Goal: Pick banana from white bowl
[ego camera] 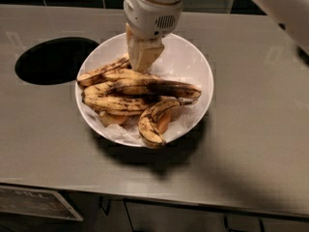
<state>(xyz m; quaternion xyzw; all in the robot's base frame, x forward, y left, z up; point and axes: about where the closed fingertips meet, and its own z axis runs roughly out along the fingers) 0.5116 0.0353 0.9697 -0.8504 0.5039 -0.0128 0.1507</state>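
Observation:
The white bowl (pixel 190 64) sits on the grey counter, lined with crumpled white paper and holding several brown-spotted bananas. One long, dark-bruised banana (pixel 149 87) lies across the top of the pile. A short curved banana (pixel 150 120) lies at the front. My gripper (pixel 141 65) hangs from the white wrist straight down into the back left of the bowl. Its tip rests at the top of the pile, where the upper bananas meet.
A dark oval hole (pixel 53 59) is cut in the counter just left of the bowl. A dark tiled wall runs along the back. The counter's front edge runs along the bottom, with cabinet fronts below. The white arm crosses the top right corner.

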